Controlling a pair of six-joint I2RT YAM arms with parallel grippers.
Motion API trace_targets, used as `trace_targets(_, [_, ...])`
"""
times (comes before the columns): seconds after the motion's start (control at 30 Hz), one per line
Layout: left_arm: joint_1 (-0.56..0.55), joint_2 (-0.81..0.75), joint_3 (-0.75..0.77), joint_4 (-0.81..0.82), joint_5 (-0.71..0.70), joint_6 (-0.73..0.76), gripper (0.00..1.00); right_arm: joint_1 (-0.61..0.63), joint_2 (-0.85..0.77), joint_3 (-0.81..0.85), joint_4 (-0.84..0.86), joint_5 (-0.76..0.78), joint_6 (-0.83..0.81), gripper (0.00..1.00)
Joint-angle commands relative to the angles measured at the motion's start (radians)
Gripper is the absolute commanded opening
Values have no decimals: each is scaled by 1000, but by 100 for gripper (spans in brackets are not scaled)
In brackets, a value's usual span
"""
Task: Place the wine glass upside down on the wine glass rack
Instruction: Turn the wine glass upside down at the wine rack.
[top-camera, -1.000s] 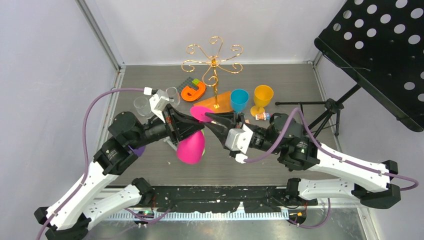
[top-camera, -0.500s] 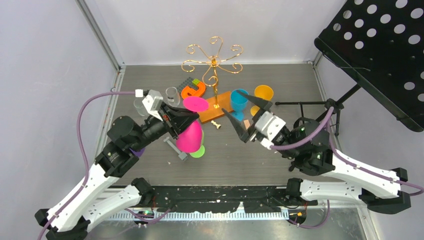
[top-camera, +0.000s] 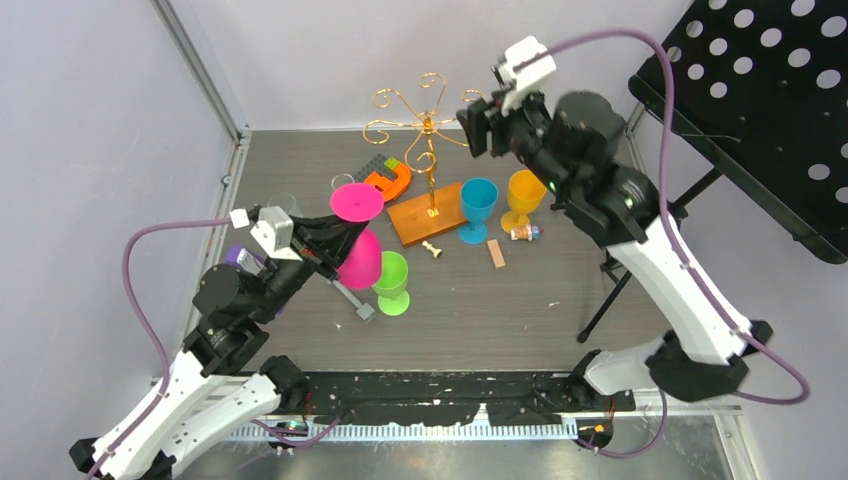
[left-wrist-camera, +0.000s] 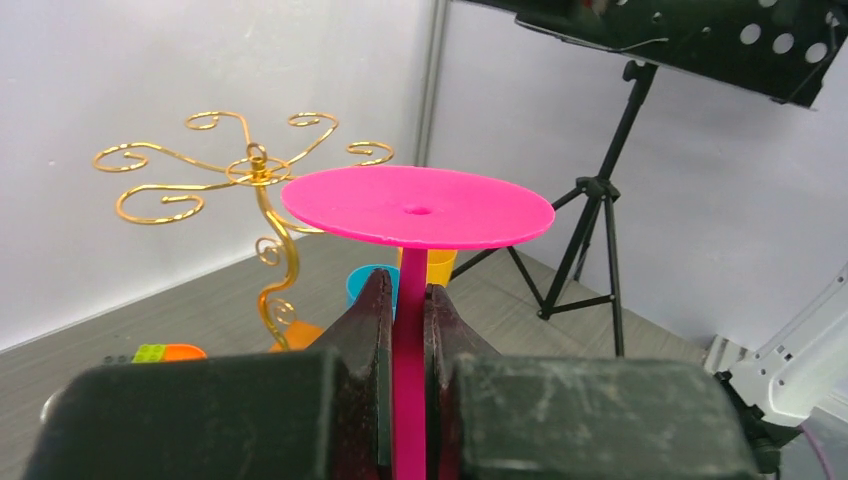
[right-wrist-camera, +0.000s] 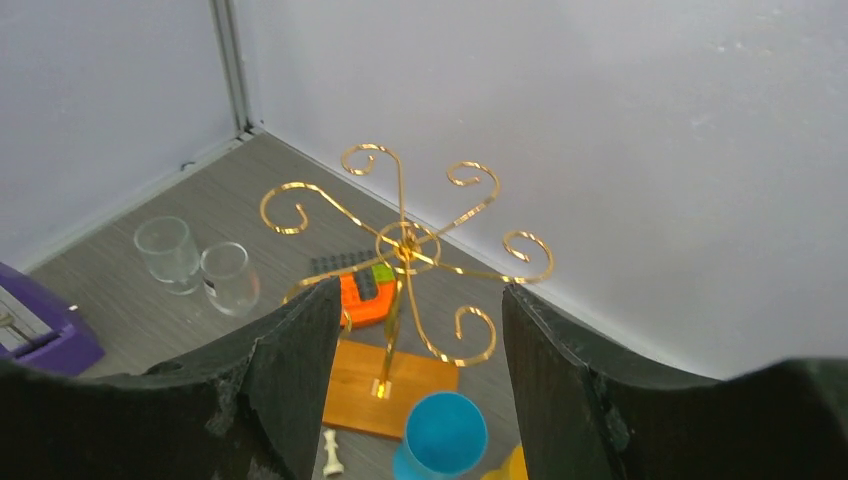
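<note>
As before, right end effector (top-camera: 472, 125) aloft.

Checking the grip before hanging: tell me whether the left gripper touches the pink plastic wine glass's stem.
Touching. The left wrist view shows the left gripper clamped on the stem of the pink plastic wine glass, no gap either side.

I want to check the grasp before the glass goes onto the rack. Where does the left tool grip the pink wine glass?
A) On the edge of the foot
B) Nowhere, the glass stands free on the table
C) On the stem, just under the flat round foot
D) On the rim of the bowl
C: in the left wrist view the left tool is shut on the stem of the pink wine glass, with the round foot facing up just above the fingers.
</note>
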Motion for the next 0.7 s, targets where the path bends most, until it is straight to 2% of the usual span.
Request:
trace_targets(0.0, [8,-43,-47,100,-44,76,0,-61,205,267,-230,-198,136,66])
trace_targets(0.1, [10,-63,-60,92,-44,87,0,-86,357,455,-286,-235,163,66])
trace_targets(0.23, [10,-75,-57,70,-44,87,0,-122,490,591,-318,-256,209,65])
trace_targets(0.4, [10,-92,-64,58,-45,84,0,-152,567,616,-273,-303,250,63])
trace_targets(0.67, [10,-113,-81,57,-89,69,0,-163,629,600,-236,-253,261,56])
